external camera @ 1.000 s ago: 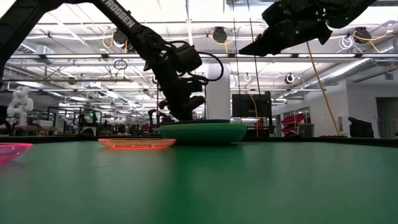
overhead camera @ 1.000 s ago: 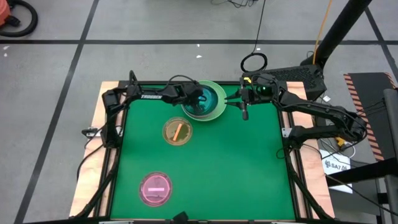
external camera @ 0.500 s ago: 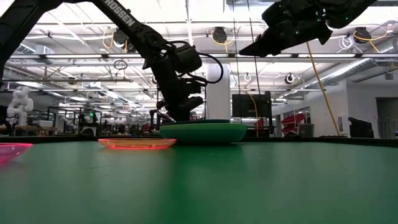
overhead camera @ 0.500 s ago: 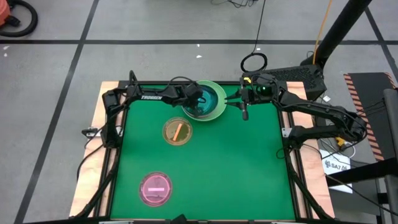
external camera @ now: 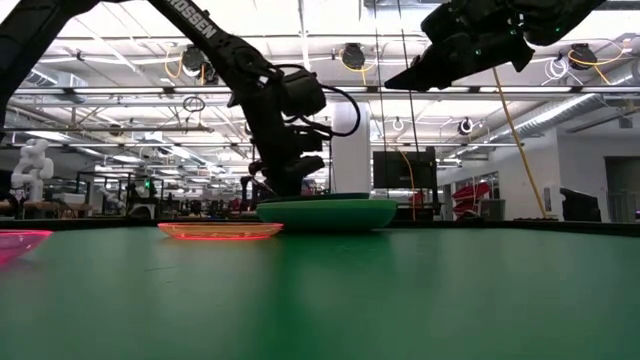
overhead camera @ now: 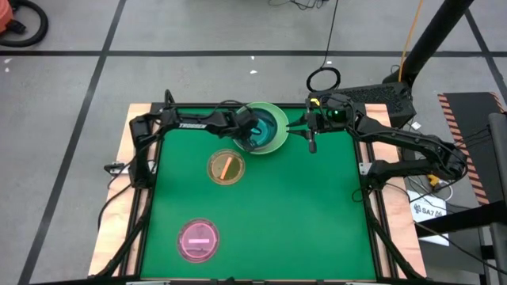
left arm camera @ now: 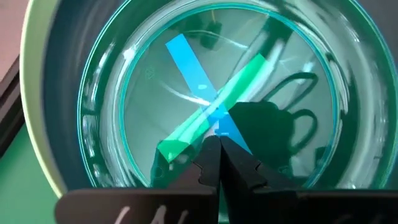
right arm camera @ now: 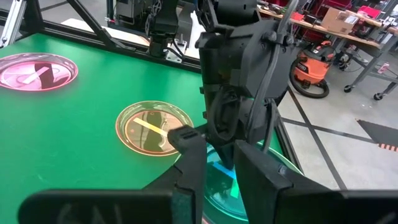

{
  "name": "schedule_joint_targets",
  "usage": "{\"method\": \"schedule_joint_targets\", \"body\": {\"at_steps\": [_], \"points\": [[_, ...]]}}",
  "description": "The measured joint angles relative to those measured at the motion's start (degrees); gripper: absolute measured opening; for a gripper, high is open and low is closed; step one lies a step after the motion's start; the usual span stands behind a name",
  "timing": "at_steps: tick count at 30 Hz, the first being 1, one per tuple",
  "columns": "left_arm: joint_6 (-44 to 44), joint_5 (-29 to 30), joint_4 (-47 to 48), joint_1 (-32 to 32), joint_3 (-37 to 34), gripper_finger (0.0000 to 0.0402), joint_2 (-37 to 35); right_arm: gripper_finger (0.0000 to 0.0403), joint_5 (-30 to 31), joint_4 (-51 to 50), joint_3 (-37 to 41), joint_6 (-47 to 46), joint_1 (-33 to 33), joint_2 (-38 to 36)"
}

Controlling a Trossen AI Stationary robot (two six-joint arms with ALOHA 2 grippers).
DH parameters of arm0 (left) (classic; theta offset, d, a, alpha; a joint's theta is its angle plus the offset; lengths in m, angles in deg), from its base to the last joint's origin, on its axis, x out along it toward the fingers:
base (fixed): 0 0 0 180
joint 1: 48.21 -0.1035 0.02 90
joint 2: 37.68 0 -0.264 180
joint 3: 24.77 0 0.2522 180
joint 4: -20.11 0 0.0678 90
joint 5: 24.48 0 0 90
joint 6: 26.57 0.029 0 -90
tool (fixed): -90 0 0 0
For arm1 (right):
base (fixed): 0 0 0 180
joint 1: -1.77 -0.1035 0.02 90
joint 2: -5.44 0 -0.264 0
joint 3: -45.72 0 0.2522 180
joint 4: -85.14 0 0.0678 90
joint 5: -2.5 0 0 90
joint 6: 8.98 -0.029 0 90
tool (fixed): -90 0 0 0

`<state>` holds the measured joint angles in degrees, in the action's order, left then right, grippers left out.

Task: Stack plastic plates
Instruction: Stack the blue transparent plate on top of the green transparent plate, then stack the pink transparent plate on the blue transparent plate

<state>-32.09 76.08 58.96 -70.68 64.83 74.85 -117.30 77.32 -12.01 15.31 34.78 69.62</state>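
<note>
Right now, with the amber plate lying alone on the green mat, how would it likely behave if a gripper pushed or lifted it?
The amber plate looks thin and translucent, so probably light. It sits flat and shallow on the mat, so a push would likely slide it, not tip it. Its glossy rim suggests hard plastic: probably stiff but slippery, and the low edge leaves little to pinch.

Looks like I'm in a big robotics lab/workshop: exposed ceiling trusses (external camera: 330, 92), workbenches (right arm camera: 323, 28) with gear, orange shop vac (right arm camera: 313, 73), grey taped floor (overhead camera: 198, 47), another robot (external camera: 30, 165) across the hall.
</note>
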Motion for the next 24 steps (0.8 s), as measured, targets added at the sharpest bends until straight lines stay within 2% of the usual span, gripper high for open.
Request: {"method": "schedule_joint_targets", "body": {"at_steps": [4, 13, 21, 24], "points": [[0.2, -0.1, 1.5, 0.5, -0.1, 0.0008, -2.1, 0.0075, 0.0, 0.0, 0.0, -0.1, 0.0, 0.0], [-0.4, -0.1, 14.8, 3.8, -0.1, 0.0008, -11.8, 0.0075, 0.0, -0.4, 0.0, -3.4, 0.0, 0.0], [-5.7, -0.7, 31.2, 14.0, -3.0, 0.0008, -16.3, 0.0075, 0.0, -0.9, 0.0, -6.3, 0.0, 0.0], [-6.2, -3.9, 37.6, 19.1, -3.3, 0.0008, -16.3, 0.0075, 0.0, -1.1, 0.0, -6.7, 0.0, 0.0]]}}
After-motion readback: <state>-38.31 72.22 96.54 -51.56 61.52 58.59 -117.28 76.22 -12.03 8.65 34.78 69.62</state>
